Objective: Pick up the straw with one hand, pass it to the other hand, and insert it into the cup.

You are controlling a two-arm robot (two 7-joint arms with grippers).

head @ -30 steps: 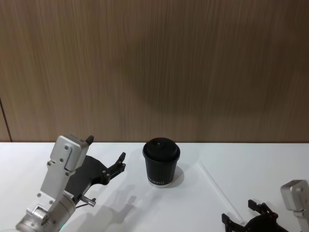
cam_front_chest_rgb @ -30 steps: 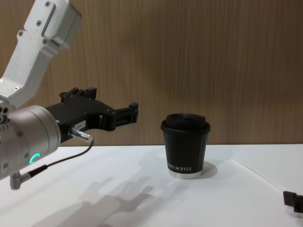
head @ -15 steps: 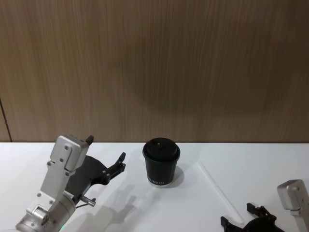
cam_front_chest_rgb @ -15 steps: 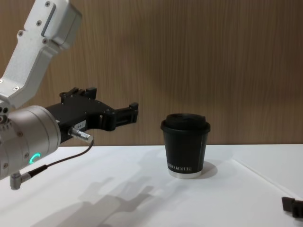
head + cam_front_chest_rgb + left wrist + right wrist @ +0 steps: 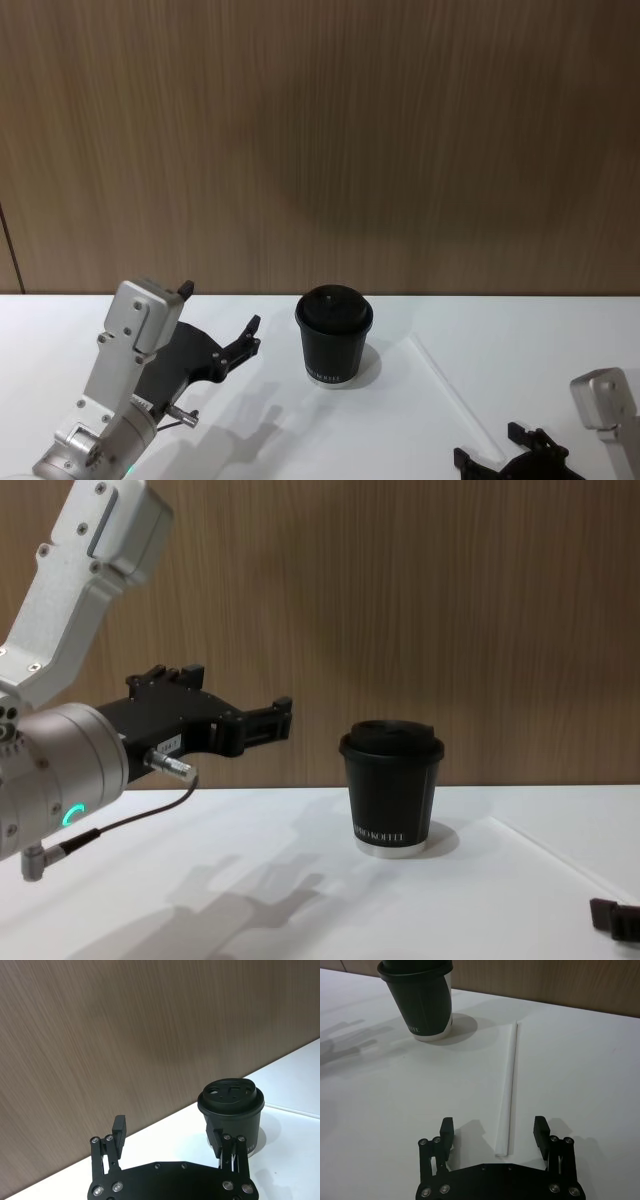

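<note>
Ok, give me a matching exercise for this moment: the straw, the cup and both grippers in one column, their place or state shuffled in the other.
Column one:
1. straw
2. cup
3. left gripper
4. right gripper

Column two:
A. upright, lid on
B. open, raised off the table, to the cup's left
C. lying flat, to the cup's right
D. open, low, at the straw's near end

Pairs: 1-C, 2-A, 3-B, 4-D.

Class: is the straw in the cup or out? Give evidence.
Out. The straw lies flat on the table beside the lidded cup, near end between the open right gripper's fingers.
</note>
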